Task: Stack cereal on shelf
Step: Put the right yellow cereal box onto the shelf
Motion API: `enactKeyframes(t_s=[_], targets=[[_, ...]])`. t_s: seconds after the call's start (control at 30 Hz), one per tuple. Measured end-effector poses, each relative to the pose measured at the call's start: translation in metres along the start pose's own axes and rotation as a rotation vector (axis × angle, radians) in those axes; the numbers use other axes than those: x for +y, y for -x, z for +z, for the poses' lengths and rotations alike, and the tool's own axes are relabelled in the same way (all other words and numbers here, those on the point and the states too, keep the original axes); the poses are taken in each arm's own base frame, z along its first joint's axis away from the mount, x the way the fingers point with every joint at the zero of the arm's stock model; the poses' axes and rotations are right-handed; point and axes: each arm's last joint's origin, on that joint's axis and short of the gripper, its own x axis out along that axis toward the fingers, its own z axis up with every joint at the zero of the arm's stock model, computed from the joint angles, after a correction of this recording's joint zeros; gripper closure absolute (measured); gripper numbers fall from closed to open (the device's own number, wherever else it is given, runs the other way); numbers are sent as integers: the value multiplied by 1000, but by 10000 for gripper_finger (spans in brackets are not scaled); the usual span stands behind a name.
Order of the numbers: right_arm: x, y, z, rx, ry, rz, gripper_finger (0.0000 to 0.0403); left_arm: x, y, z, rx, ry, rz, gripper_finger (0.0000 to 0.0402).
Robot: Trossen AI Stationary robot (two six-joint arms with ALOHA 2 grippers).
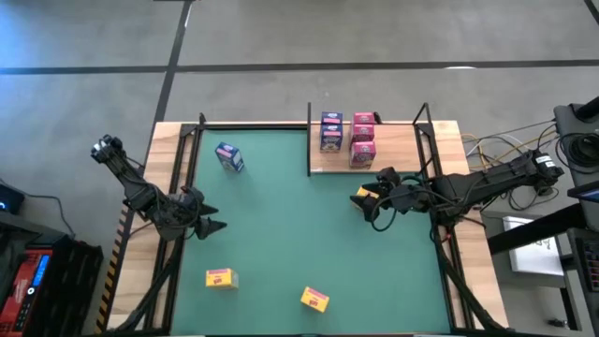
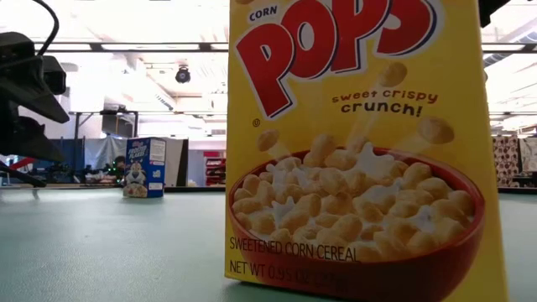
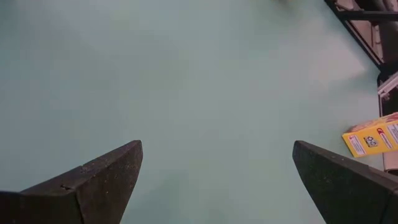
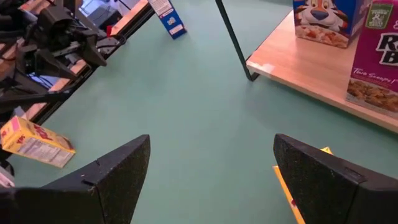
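Note:
The shelf [image 1: 402, 150], a light-wood board with black posts, sits at the table's far right and carries stacked blue boxes [image 1: 330, 132] and pink boxes [image 1: 363, 140] of cereal. One blue box [image 1: 229, 157] stands on the green mat at the far left. Two yellow boxes [image 1: 221, 277] [image 1: 314, 299] rest near the front edge. My right gripper [image 4: 211, 174] hovers open in front of the shelf; a third yellow box [image 4: 324, 151] peeks out from behind one finger. My left gripper [image 3: 217, 174] is open over bare mat at the left. My right gripper has nothing between its fingers. The yellow box [image 4: 285, 186] shows only as a sliver along one finger, which hides the rest; I cannot tell whether that finger touches it.
Black frame rails [image 1: 187, 159] run along the mat's left and right sides. A shelf post [image 4: 233, 37] stands at the board's near corner. In the low view the front yellow box [image 2: 361, 151] stands upright and fills the picture. Cables [image 1: 496, 150] lie right of the table.

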Motion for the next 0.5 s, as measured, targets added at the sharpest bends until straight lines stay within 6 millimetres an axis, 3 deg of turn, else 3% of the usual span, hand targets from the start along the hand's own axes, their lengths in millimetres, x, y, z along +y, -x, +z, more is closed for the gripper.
enactKeyframes(t_s=[0.3, 0.5], targets=[[0, -1, -1, 5, 32, -6, 74, -5, -1, 2, -86, -9, -37, 3], [0, -1, -1, 6, 48, -7, 74, -43, 7, 11, -146, -162, -389, 3]])
